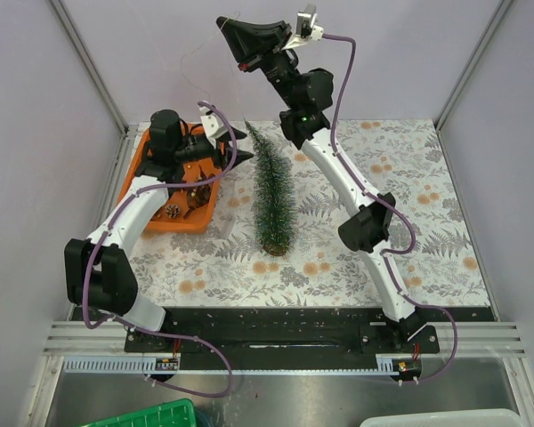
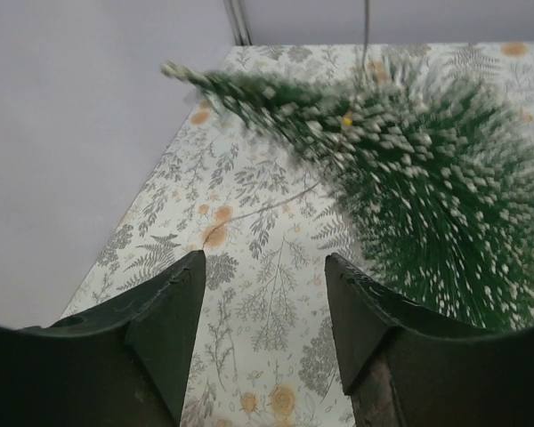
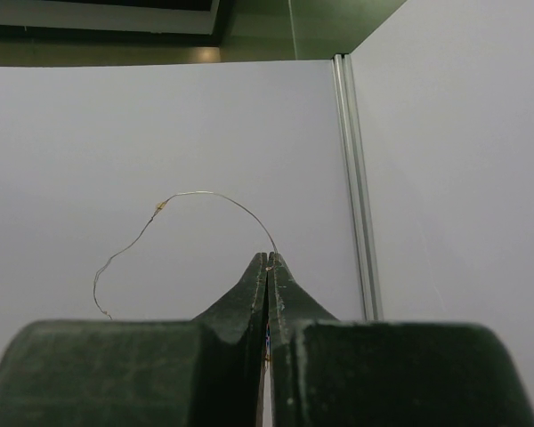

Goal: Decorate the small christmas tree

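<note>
The small christmas tree (image 1: 272, 191) stands upright on its brown base in the middle of the floral mat. In the left wrist view its frosted bristles (image 2: 436, 187) fill the right side. My left gripper (image 1: 238, 134) hovers just left of the tree's tip, open and empty (image 2: 265, 260). My right gripper (image 1: 222, 22) is raised high above the back of the table. It is shut (image 3: 268, 258) on a thin wire light string (image 3: 214, 196) that arcs up and to the left. A thin strand (image 2: 267, 206) also lies across the mat beside the tree.
An orange tray (image 1: 139, 169) with small brown and gold ornaments (image 1: 173, 211) sits at the back left, under my left arm. Grey walls close in the left, back and right. The floral mat (image 1: 409, 178) covers the table.
</note>
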Available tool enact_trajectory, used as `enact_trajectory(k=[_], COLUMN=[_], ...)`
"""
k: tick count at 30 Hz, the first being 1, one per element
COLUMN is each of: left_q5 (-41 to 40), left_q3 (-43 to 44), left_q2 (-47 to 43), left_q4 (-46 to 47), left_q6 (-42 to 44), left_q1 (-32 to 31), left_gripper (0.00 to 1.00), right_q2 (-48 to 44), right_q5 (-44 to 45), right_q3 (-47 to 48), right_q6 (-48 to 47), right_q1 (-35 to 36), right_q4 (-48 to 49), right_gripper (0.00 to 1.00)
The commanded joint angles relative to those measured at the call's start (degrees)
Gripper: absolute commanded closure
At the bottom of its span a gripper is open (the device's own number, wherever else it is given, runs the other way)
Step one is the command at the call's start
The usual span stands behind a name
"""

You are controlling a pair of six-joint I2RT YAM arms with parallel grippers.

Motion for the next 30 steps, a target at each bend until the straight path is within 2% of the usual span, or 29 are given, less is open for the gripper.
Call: enact_trajectory(k=[1, 3, 4, 8, 11, 16, 20, 22, 25, 26, 27, 30], left_q5=[6.1, 6.2, 5.3, -4.4, -8.4, -11.5, -10.0, -12.2, -19.7, -22.1, -23.9, -26.9], left_q3=[1.8, 1.3, 0.3, -4.1, -2.7, -3.1, -3.6, -3.2, -1.9, -1.4, -0.6, 0.1], left_q2=[-3.4, -4.6, -5.3, -5.9, -4.3, -3.9, -3.5, -3.0, -1.8, -1.4, -0.9, -0.1], left_q4=[-10.3, -14.1, -13.1, 7.2, 12.2, 15.3, 14.4, 15.3, 16.2, 15.6, 15.0, 14.2], left_q6=[13.5, 16.3, 14.6, -0.3, -6.6, -8.3, -7.1, -8.2, -12.3, -12.5, -12.6, -14.2], left_q1=[-0.1, 0.0, 0.0, 0.1, 0.1, 0.0, 0.0, 0.0, 0.0, 0.1, 0.1, 0.4], left_gripper=[0.4, 0.4, 0.4, 0.43, 0.45, 0.49, 0.52, 0.61, 0.91, 0.97, 1.0, 1.0], right_q2=[-1.1, -1.2, -1.3, -1.3, -1.6, -1.7, -1.2, -0.7, -0.5, -0.4, -0.2, 0.3], right_q5=[-2.4, -2.6, -2.7, -3.1, -3.4, -3.4, -2.4, -1.8, -1.1, -0.5, 0.3, 2.3], right_q3=[2.0, 2.0, 2.1, 2.1, 1.3, 1.3, 2.5, 2.8, 2.8, 2.7, 2.7, 2.9], right_q6=[-0.3, -0.3, -0.3, -0.2, 0.3, -0.5, -1.1, -2.1, -4.5, -5.8, -7.1, -10.3], right_q1=[1.5, 1.9, 2.2, 3.5, 3.9, 4.1, 3.9, 3.9, 3.5, 3.2, 3.0, 2.4], right_q4=[0.1, 0.0, 0.0, -0.1, 0.4, -0.3, -0.8, -1.3, -1.6, -1.8, -2.2, -2.1], right_gripper=[1.0, 1.0, 1.0, 1.0, 1.0, 1.0, 1.0, 1.0, 1.0, 1.0, 1.0, 1.0])
